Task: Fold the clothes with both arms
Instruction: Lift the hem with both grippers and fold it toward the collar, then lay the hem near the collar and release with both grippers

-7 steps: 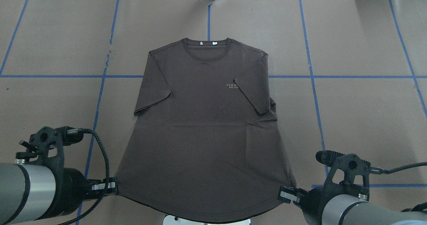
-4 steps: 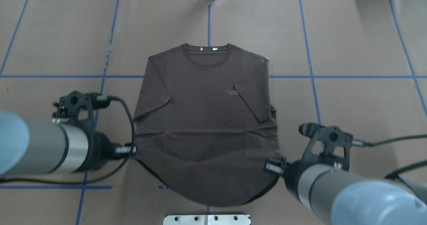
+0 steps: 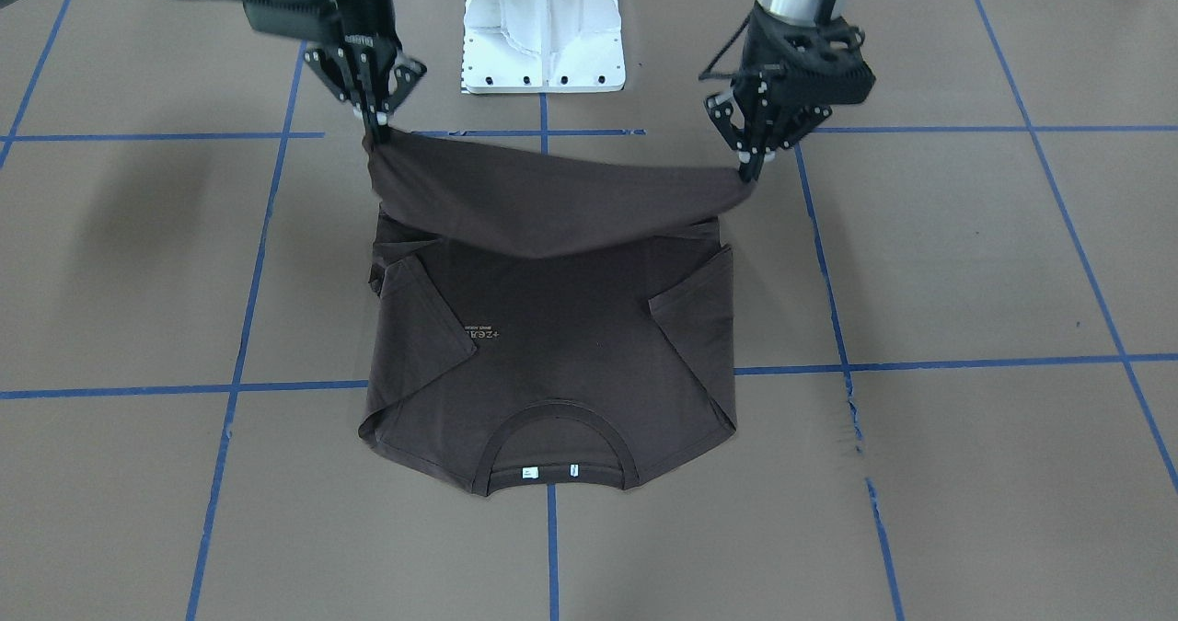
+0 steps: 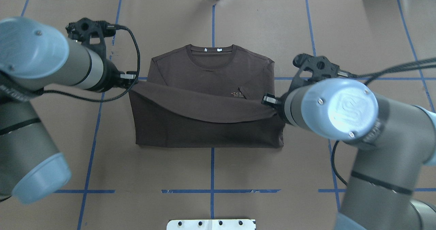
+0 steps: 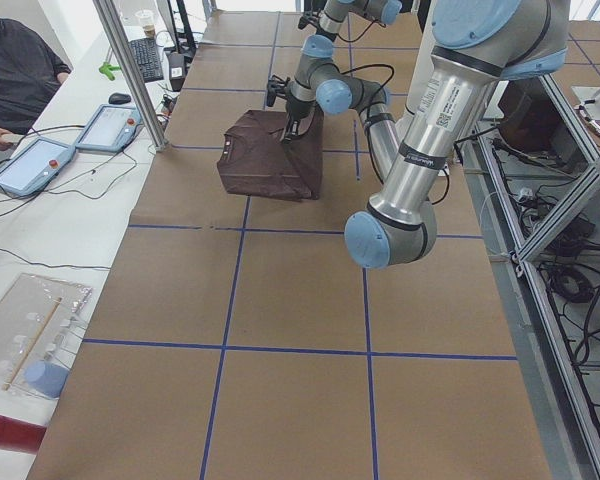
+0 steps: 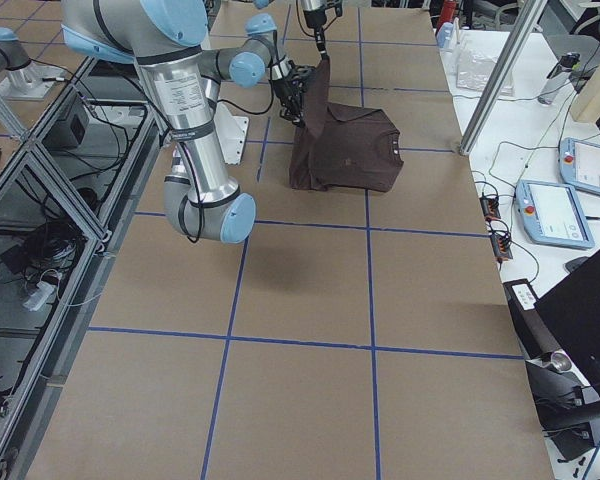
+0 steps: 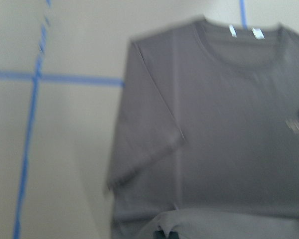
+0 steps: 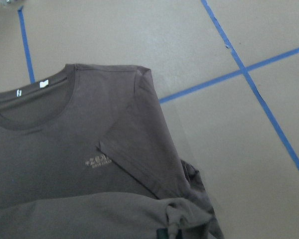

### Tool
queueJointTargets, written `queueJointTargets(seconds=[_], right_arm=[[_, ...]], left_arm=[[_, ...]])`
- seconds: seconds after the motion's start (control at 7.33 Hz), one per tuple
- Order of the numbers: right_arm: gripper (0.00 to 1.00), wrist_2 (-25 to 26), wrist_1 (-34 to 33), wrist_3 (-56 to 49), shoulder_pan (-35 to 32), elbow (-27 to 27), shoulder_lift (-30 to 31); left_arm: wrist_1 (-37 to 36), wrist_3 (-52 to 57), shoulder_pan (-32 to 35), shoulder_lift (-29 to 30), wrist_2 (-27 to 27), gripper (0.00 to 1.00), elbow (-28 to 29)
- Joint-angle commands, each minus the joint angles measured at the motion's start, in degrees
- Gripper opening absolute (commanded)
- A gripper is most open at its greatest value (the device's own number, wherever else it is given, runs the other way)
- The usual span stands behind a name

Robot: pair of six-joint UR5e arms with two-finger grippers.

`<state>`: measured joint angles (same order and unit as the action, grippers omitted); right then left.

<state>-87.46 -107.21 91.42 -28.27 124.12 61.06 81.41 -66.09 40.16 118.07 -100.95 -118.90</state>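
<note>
While left gripper (image 4: 134, 82) and right gripper (image 4: 270, 103) each pinch a T-shirt (image 4: 204, 76) hem corner, collar (image 4: 211, 61) lies twelve o'clock, overhead view.

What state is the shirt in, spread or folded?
The shirt is partly folded: left gripper and right gripper hold its hem lifted over the middle; the collar lies flat.

Brown paper cover (image 3: 966, 253) over table; blue tape lines (image 3: 966, 362) in grid. White pedestal base (image 3: 543, 23) at robot-side edge. Aluminium post (image 5: 130, 75) at table edge. Side bench: person in dark shirt (image 5: 15, 65), two tablets (image 5: 115, 128), keyboard (image 5: 145, 58), mouse (image 5: 120, 98). Black laptop (image 6: 585, 320) on same bench.
</note>
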Motion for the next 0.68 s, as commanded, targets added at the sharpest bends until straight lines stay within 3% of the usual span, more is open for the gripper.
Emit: queueJointTargets(seconds=[0.0,0.27,0.55], right_arm=[[0.0,-0.79,15.13,-2.29,-5.29,-17.43,-3.04],[0.0,-1.05,22.54,-3.69,-8.1,-31.67,-8.12],[0.0,-2.45,31.75,-5.53,-11.0,-44.34,-11.3]], left_arm=[[15.71,1.14,3.68,2.25,0.31,0.0,17.56],[24.12,1.32,4.92,7.23,0.57,0.0,31.47],[29.31,1.75,5.1,9.36,1.53,0.0,38.98]])
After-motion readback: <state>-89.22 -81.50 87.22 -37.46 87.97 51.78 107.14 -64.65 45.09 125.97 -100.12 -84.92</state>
